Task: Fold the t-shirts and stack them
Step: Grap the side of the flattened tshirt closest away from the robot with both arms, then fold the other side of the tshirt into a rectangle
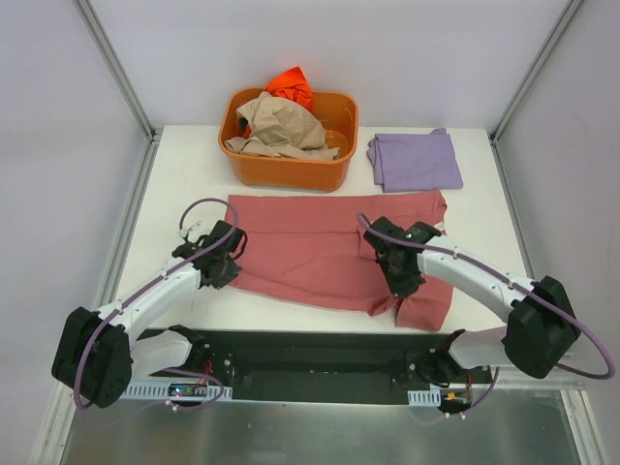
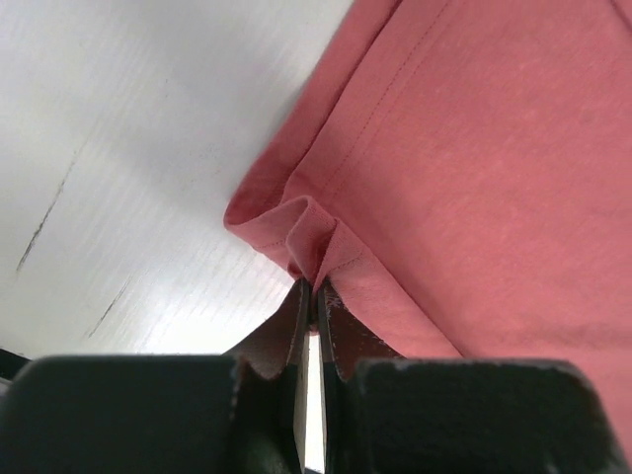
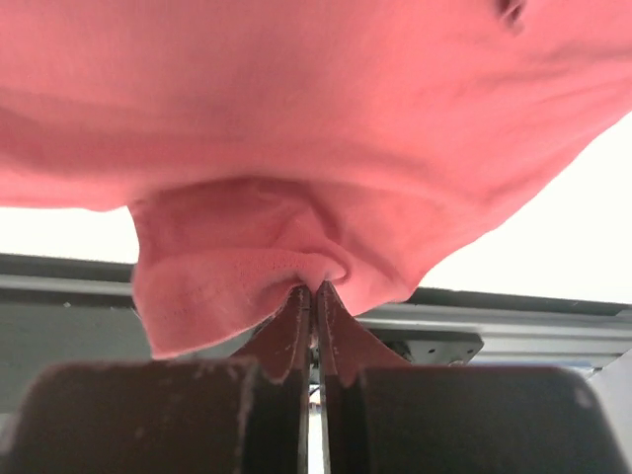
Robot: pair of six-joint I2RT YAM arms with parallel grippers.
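The dusty rose-red t-shirt (image 1: 310,247) lies spread across the middle of the white table. My left gripper (image 1: 229,254) is shut on a pinch of its left edge; the left wrist view shows the cloth (image 2: 454,148) puckered at the fingertips (image 2: 312,284). My right gripper (image 1: 395,269) is shut on a fold near the shirt's right side, and in the right wrist view the cloth (image 3: 316,118) hangs lifted over the fingertips (image 3: 314,286). A folded lavender t-shirt (image 1: 415,160) lies at the back right. A tan t-shirt (image 1: 283,126) and a bright orange one (image 1: 291,87) sit in the tub.
A rigid orange plastic tub (image 1: 291,172) stands at the back centre, just behind the red shirt. The black base rail (image 1: 320,363) runs along the table's near edge. Metal frame posts (image 1: 116,68) stand at the back corners.
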